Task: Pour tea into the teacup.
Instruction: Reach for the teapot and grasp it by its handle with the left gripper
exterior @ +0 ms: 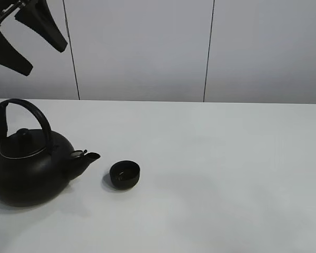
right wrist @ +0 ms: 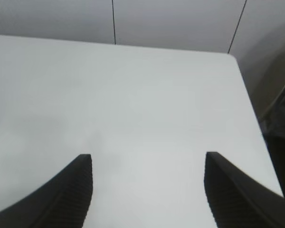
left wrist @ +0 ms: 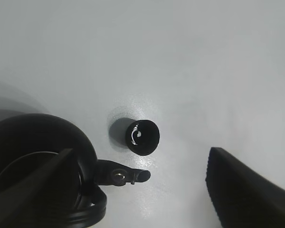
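The teacup (exterior: 125, 174), a small low black cup without a handle, stands upright on the white table (exterior: 226, 158), just right of the spout of the big black teapot (exterior: 29, 168). The teapot rests on the table with its arched handle up. My left gripper (exterior: 45, 59) hangs high above the teapot, open and empty. Its wrist view looks down on the teacup (left wrist: 142, 137), the teapot (left wrist: 38, 156) and its spout (left wrist: 128, 176) between the spread fingers of the left gripper (left wrist: 141, 152). My right gripper (right wrist: 148, 156) is open over bare table.
A pale panelled wall (exterior: 142, 47) runs behind the table. The right wrist view shows the table's right edge (right wrist: 249, 104), with dark equipment (right wrist: 280, 142) beyond it. The exterior view does not show the right arm.
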You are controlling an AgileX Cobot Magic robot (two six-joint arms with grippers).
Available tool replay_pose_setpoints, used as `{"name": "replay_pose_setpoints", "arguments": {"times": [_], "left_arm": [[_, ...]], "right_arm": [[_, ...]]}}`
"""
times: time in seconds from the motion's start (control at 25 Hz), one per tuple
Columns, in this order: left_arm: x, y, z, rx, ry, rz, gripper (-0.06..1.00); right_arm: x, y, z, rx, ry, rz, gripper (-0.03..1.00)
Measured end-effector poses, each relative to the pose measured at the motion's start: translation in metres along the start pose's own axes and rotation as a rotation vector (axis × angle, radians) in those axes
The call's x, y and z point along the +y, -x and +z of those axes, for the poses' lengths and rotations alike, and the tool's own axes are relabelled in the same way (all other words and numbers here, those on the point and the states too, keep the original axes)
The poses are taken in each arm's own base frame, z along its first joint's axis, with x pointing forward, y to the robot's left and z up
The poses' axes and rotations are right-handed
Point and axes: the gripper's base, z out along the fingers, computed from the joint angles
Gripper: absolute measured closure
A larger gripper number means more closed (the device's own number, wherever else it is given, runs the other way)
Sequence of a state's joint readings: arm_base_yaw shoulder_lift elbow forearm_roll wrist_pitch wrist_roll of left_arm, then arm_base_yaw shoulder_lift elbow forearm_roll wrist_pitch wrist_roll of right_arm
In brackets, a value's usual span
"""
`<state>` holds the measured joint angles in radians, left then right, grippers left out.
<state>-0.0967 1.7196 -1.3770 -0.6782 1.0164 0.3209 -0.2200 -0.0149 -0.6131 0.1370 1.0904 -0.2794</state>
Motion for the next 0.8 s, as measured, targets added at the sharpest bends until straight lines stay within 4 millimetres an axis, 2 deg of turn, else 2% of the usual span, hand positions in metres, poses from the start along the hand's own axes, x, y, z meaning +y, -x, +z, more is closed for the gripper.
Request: {"name": "replay_pose_setpoints", "arguments": {"times": [0.32,0.8], "left_arm": [[0.0,0.0,0.0,0.0,0.0,0.0,0.4],[0.0,0.0,0.0,0.0,0.0,0.0,0.4]], "right_arm": [[0.0,-0.028,0.028,0.133,0.065,0.029,0.5],[-0.001,-0.031,0.029,0.136,0.111,0.012,0.5]]}}
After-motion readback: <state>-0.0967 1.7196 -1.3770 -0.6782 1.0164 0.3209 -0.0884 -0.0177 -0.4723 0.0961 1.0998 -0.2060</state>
